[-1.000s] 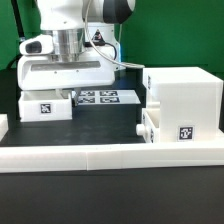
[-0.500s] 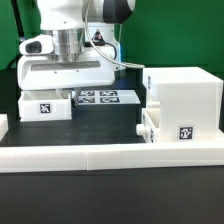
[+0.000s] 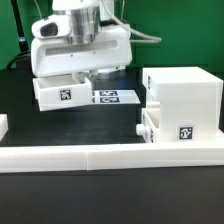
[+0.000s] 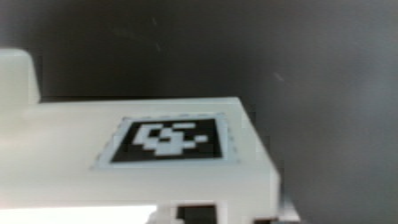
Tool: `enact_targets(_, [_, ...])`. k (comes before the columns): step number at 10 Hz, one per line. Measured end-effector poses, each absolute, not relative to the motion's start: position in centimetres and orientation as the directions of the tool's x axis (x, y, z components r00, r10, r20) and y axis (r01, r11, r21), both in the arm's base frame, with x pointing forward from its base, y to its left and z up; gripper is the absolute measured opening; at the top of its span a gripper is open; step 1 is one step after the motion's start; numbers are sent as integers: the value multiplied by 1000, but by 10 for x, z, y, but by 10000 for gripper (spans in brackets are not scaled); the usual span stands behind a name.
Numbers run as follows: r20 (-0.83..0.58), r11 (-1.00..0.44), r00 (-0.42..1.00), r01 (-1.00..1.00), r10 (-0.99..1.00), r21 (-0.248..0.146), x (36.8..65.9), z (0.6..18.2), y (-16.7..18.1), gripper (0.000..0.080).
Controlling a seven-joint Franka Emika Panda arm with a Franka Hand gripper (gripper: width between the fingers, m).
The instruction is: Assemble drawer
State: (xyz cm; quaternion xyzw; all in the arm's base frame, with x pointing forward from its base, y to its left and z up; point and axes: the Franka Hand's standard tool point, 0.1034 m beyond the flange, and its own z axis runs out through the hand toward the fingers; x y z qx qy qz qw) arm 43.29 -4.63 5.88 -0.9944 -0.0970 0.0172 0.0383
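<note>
**Exterior view.**
- Claw [image 3: 80, 74]: hangs above the back of the tabletop [image 3: 60, 130]. Its fingertips are hidden by its own broad white body and by the part below it. It is clenched on the small tray.
- Small tray [image 3: 62, 92]: white and shallow, one square tag on the face toward the camera. It is held clear of the tabletop, tilted, with the end toward the exterior view's right the higher. Nothing shows inside it.
- Marker board [image 3: 120, 97]: flat on the tabletop, just beside the small tray on the exterior view's right.
- Housing [image 3: 185, 90]: large white cube on the exterior view's right, upright, with a tag low on its front.
- Second tray [image 3: 151, 124]: projects from the housing's lower part on the exterior view's left, its knob [image 3: 140, 128] pointing outward. How deep it sits cannot be told.
- Wall bar [image 3: 110, 155]: long and low, running across the front.

**Wrist view.**
- Only this view gives the small tray [image 4: 71, 140] up close: a blurred white surface with its tag [image 4: 173, 140] against the dark tabletop [image 4: 302, 60].
- The housing, marker board and wall bar do not appear here.

**Change from half a second ago.**
- The small tray lay level on the tabletop, further to the exterior view's left. It is now raised, tilted and nearer the marker board.
- The claw has shifted the same way.
- The housing and second tray are unmoved.
</note>
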Motion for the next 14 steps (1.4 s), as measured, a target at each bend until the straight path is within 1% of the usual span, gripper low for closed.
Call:
enact_targets(3, [-22, -968, 970, 238, 240, -79, 432, 56, -47, 42])
enact_targets(4, [-13, -929, 931, 362, 364, -79, 434, 56, -48, 42])
enact_targets(6, [3, -815, 817, 575, 576, -71, 451, 59, -50, 42])
enact_targets(7, [-17, -731, 732, 678, 681, -79, 461, 63, -50, 42])
enact_targets(8, [-23, -666, 666, 743, 746, -72, 472, 66, -49, 42])
enact_targets(9, [-20, -646, 647, 760, 762, -70, 469, 63, -51, 42])
enact_targets(12, [-4, -450, 451, 890, 892, -74, 468, 61, -53, 42])
enact_targets(13, [4, -340, 341, 938, 940, -68, 470, 59, -54, 42])
enact_targets(14, [8, -220, 220, 974, 975, -57, 476, 62, -56, 42])
